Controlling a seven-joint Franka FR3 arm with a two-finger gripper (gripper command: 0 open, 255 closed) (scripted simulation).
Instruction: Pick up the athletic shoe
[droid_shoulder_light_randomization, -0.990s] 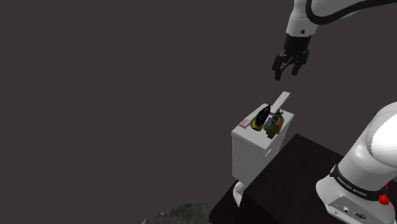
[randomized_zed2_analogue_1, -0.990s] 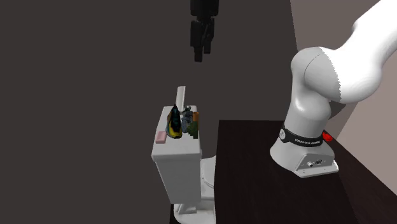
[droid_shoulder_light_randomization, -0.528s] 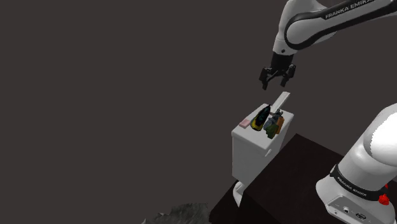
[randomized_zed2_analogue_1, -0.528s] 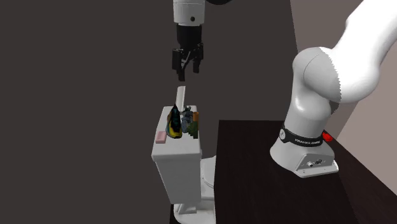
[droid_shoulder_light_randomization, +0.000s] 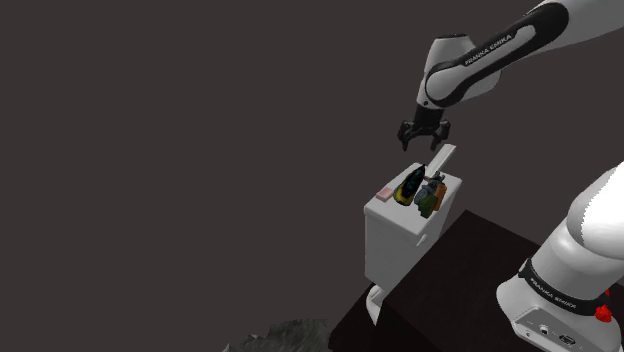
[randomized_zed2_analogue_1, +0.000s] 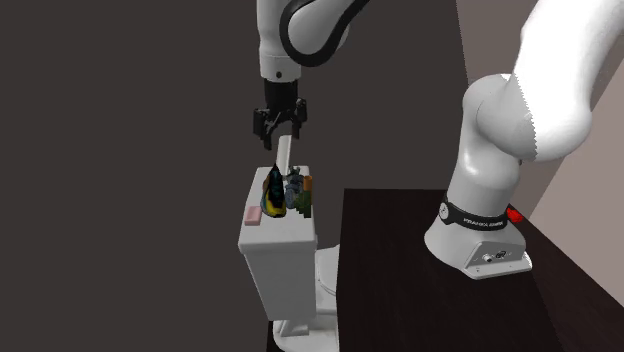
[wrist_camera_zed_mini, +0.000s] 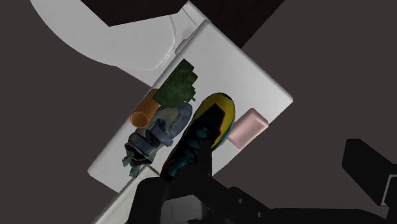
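Since the earlier frames the claw (droid_shoulder_light_randomization: 420, 146) is brought down and toward the shoulder view's left, so that it is now held just above the toilet tank (droid_shoulder_light_randomization: 390, 240), beside the top of a white slat (droid_shoulder_light_randomization: 444, 156) that leans at the tank's back. Its fingers are seen spread apart and nothing is held between them. The athletic shoe (wrist_camera_zed_mini: 203, 137) is found lying on the tank lid, dark with a yellow toe and some teal near the opening. A pink bar (wrist_camera_zed_mini: 249, 127) lies just beside its toe on one side. A grey object (wrist_camera_zed_mini: 156, 130), a green object (wrist_camera_zed_mini: 178, 86) and an orange cylinder (wrist_camera_zed_mini: 141, 118) are crowded against its other side. The shoe is judged to be light, with a soft upper that yields when it is pressed and a stiffer sole. It is probably best taken across the narrow middle, with one finger on each long side. The gap on the grey object's side is tight, so that neighbour could be pushed. No brand or label can be read on the shoe. The words "FRANKA EMIKA" are read on the white arm (droid_shoulder_light_randomization: 490, 48), and small writing on the dark ring at its base cannot be made out.
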